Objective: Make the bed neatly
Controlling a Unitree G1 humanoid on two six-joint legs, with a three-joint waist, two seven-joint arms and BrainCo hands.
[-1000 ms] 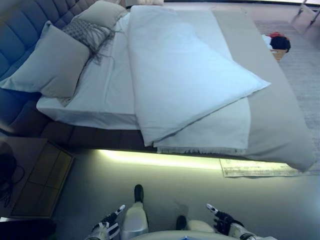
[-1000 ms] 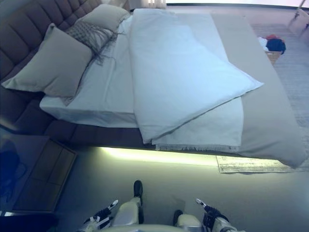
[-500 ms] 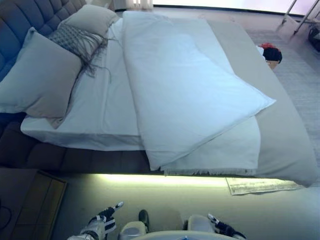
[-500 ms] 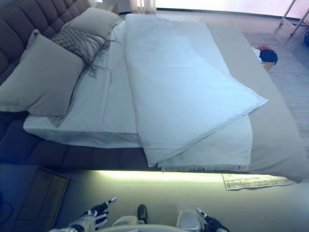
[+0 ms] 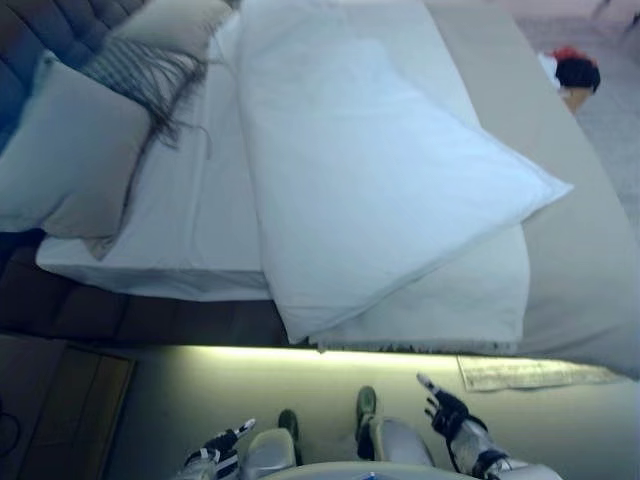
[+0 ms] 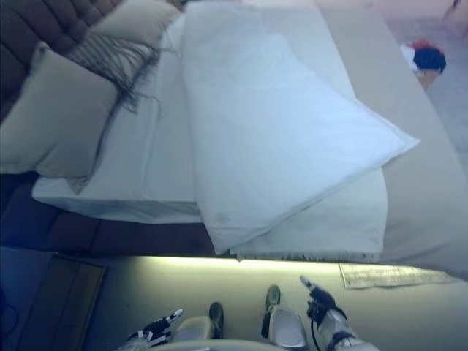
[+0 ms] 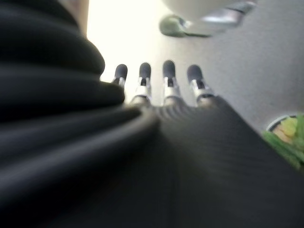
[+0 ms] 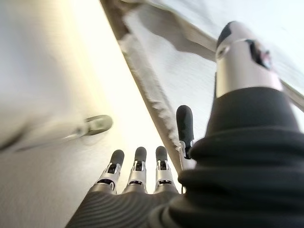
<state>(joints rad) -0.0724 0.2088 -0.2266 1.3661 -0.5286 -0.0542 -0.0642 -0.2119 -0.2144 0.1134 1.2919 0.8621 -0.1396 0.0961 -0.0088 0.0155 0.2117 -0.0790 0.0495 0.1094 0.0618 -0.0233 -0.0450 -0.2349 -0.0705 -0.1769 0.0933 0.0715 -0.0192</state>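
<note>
White duvet [image 5: 370,170] folded diagonally across bed [image 5: 570,250]; pillows [image 5: 75,150] beside; both hands [image 5: 447,412] [image 5: 215,448] low, fingers released, empty.

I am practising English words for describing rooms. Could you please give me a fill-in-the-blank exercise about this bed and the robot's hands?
1. The white duvet lies folded on the ____.
2. The fringed throw lies between two ____.
3. Both the left hand and the right hand hold ____.
4. The pillows lean against the ____ of the bed.

Missing words: bed; pillows; nothing; headboard
</note>
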